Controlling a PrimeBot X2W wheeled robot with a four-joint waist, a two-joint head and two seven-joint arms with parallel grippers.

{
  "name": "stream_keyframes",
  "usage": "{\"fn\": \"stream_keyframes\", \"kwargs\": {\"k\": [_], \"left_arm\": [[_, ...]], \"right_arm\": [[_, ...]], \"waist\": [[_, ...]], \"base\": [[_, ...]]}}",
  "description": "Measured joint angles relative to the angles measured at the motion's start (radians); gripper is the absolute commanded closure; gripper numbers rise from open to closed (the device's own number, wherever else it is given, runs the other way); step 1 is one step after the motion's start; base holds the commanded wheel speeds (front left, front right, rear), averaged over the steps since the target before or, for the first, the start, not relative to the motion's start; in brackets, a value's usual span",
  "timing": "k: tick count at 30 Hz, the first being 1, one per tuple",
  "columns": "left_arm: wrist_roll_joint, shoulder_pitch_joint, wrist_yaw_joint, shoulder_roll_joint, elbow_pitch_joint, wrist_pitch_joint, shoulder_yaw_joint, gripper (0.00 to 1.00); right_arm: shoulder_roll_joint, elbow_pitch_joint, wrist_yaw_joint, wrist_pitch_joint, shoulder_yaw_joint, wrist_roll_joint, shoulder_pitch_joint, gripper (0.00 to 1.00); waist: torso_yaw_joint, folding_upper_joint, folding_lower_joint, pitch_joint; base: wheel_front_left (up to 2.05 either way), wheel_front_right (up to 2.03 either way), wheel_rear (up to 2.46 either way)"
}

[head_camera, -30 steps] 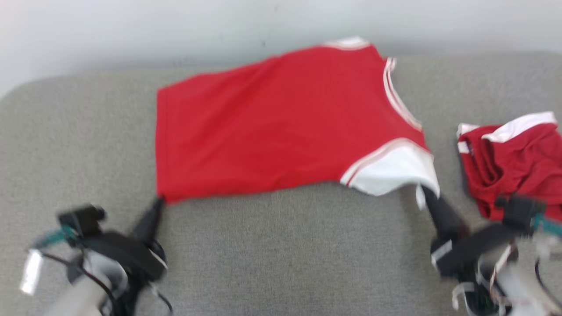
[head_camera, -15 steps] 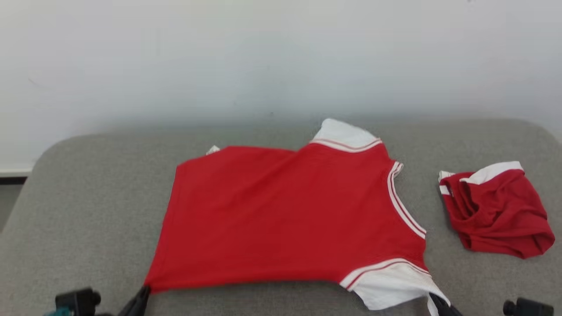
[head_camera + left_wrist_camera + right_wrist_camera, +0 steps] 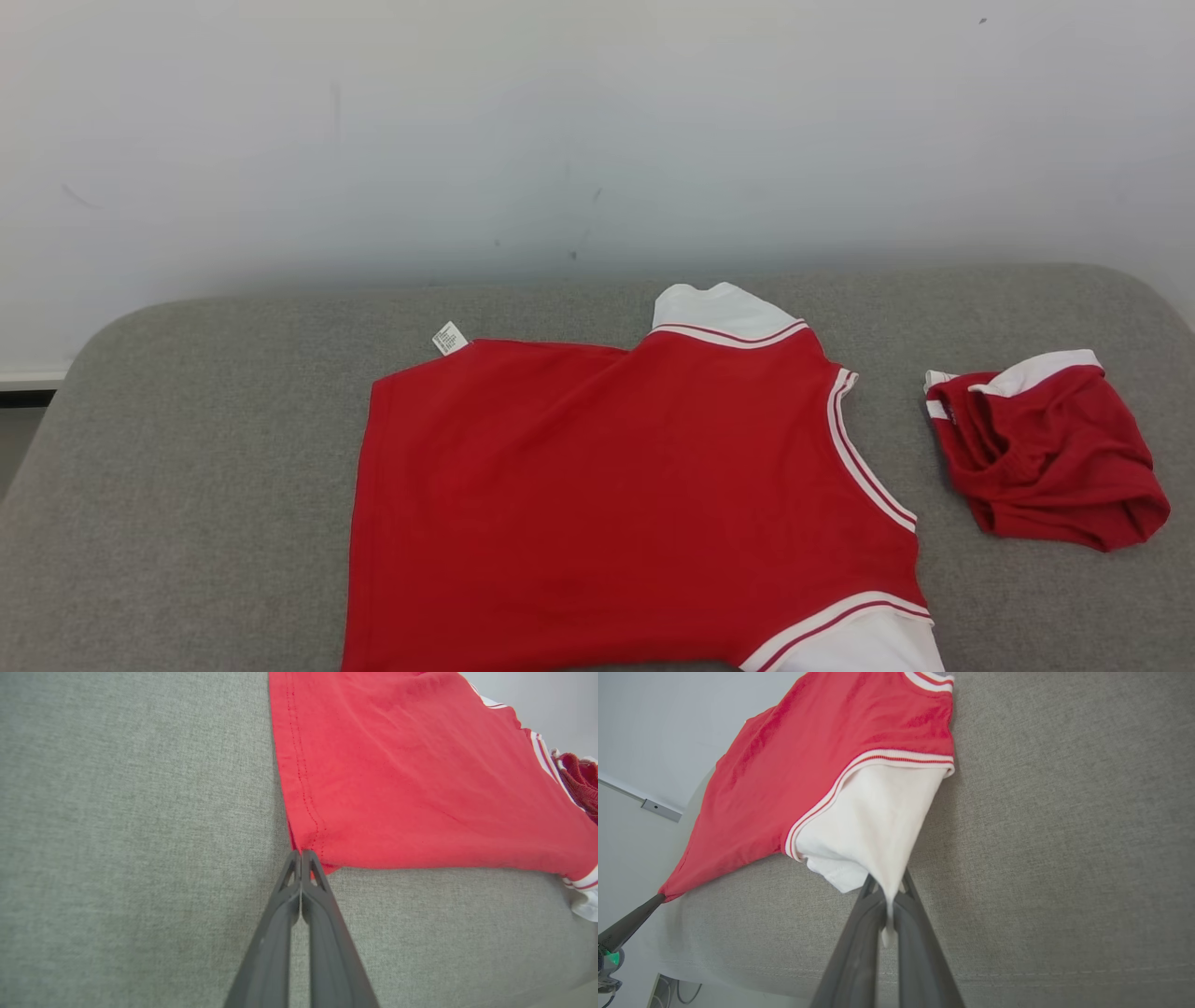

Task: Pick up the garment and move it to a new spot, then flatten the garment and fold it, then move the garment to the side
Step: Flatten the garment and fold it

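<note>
Both pincers stay clamped on cloth: left gripper (image 3: 300,854) pinches the red hem corner (image 3: 314,842), right gripper (image 3: 889,896) the white sleeve (image 3: 873,826). With the head camera now tilted up, the garment (image 3: 607,485) lies drawn flatter mid-cushion (image 3: 187,420), toward its near edge; folding looks next.

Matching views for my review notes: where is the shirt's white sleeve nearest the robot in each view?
Head view: white sleeve at bottom edge, right of centre.
Left wrist view: sleeve low at right edge.
Right wrist view: sleeve central, pinched in right end effector.
Shared landmark: striped band joining sleeve to red shirt.
</note>
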Motion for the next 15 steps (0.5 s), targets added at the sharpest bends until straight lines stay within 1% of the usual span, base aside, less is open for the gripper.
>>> {"fn": "stream_keyframes", "kwargs": {"k": [4,5,6,9,15], "left_arm": [[0.009,-0.001,0.016,0.002,-0.005,0.000,0.000,1.00],[0.009,-0.001,0.016,0.002,-0.005,0.000,0.000,1.00],[0.009,-0.006,0.016,0.000,-0.009,0.000,0.003,1.00],[0.011,-0.018,0.024,-0.005,-0.010,0.000,0.004,1.00],[0.014,-0.019,0.033,-0.010,-0.007,0.000,0.021,1.00]], "right_arm": [[-0.012,-0.007,-0.024,0.013,0.001,-0.015,-0.003,1.00],[-0.012,-0.007,-0.024,0.013,0.001,-0.015,-0.003,1.00],[-0.023,-0.007,-0.040,0.018,0.008,-0.043,-0.004,1.00],[-0.031,-0.003,-0.057,0.032,0.020,-0.063,-0.012,1.00],[-0.032,0.012,-0.067,0.063,0.035,-0.072,-0.051,1.00]], "waist": [[-0.002,0.0001,0.0000,0.015],[-0.002,0.0001,0.0000,0.015],[0.000,0.0001,0.0000,0.025],[0.003,0.0002,0.0001,0.037],[-0.001,0.0002,0.0001,0.061]], "base": [[0.00,0.00,0.00],[0.00,0.00,0.00],[0.00,0.00,0.00],[0.00,0.00,0.00],[0.00,0.00,0.00]]}}
